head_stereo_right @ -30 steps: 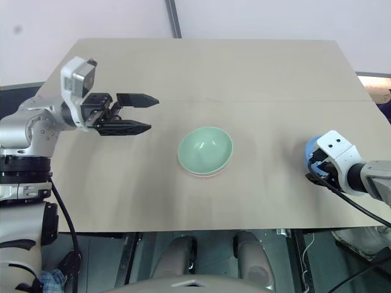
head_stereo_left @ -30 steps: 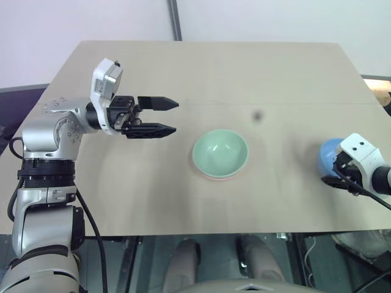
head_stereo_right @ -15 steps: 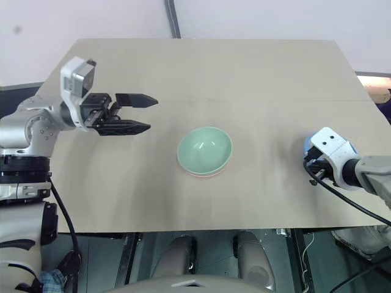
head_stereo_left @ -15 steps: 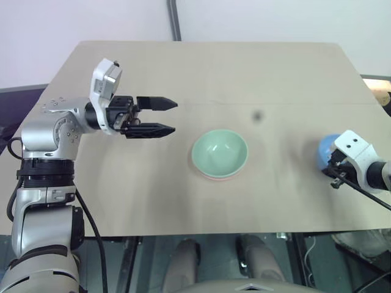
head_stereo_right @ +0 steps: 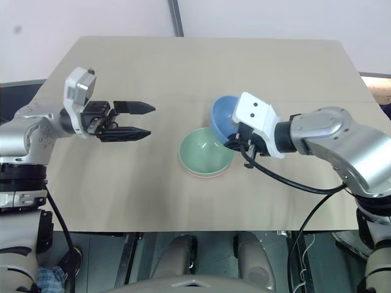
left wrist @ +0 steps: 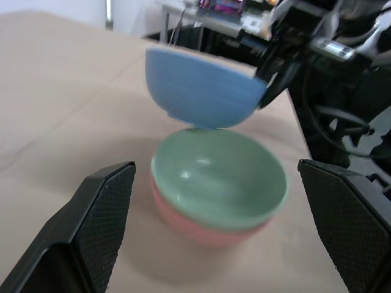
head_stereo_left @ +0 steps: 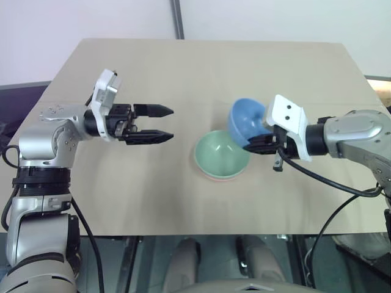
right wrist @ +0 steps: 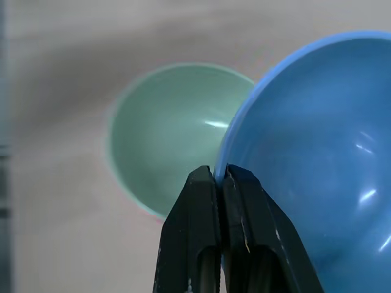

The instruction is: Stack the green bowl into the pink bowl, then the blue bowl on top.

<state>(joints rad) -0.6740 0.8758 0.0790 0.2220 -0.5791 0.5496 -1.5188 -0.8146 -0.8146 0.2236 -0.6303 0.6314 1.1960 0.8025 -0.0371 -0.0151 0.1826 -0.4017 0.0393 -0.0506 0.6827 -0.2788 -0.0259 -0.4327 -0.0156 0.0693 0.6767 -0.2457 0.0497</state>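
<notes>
Right pincer (right wrist: 221, 183): clamped on blue bowl (head_stereo_left: 246, 119) rim, held over green bowl (head_stereo_left: 221, 156).
Green bowl: nested in pink bowl (left wrist: 204, 227).
Left pincer (head_stereo_left: 164, 124): spread wide, nothing held.

bare table (head_stereo_left: 153, 195) around stacked bowls, blue bowl (head_stereo_left: 246, 120) overhanging green bowl (head_stereo_left: 221, 155)

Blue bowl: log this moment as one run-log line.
blue bowl: clamped by rim in right gripper, tilted above stack | green bowl: nested in pink bowl | left gripper: open, empty
</notes>
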